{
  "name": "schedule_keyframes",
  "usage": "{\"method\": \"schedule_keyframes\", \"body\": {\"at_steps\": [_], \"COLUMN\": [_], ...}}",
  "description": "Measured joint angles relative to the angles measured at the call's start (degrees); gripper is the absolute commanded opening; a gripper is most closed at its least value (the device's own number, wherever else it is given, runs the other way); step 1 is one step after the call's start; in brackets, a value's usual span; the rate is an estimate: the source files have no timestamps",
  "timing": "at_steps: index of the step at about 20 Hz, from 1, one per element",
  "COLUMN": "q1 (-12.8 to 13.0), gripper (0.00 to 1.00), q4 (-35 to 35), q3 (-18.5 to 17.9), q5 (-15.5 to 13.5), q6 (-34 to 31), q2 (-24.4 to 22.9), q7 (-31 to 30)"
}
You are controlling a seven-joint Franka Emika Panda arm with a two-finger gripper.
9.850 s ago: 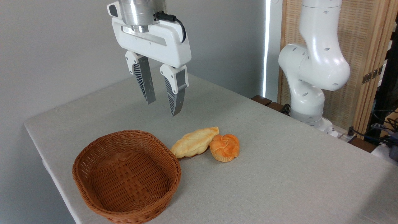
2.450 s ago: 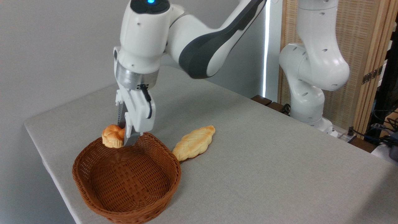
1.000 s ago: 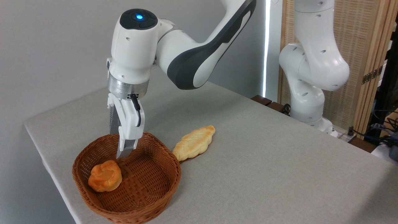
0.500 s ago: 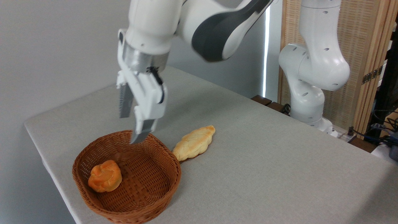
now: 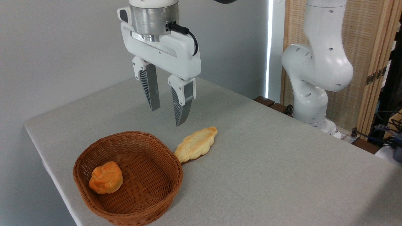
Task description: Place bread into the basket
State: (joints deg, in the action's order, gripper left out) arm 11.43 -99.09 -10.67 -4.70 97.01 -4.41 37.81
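pincer (image 5: 168, 114) risen, empty, apart | orange knotted bread (image 5: 105, 181) inside basket (image 5: 157, 191)

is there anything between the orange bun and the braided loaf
Only the basket's woven right wall. In the camera view the bun lies inside against the left wall, the loaf outside on the table, its near end at the rim.
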Motion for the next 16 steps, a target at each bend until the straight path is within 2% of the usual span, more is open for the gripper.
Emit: {"method": "schedule_keyframes", "body": {"at_steps": [2,4,13,14,16], "q1": [0.08,0.15,0.02,-0.39,-2.88], "gripper": [1.0,1.0,1.0,1.0,1.0], "q4": [0.0,0.01,0.06,0.06,0.06], "q3": [1.53,2.79,5.53,6.11,8.86], "q5": [2.44,3.52,3.73,3.73,3.73], "q6": [-0.3,-0.3,-0.21,-0.21,-0.18], "q2": [0.28,0.5,0.94,1.02,1.23], "q7": [-2.17,-3.73,-4.47,-4.48,-4.5]}}
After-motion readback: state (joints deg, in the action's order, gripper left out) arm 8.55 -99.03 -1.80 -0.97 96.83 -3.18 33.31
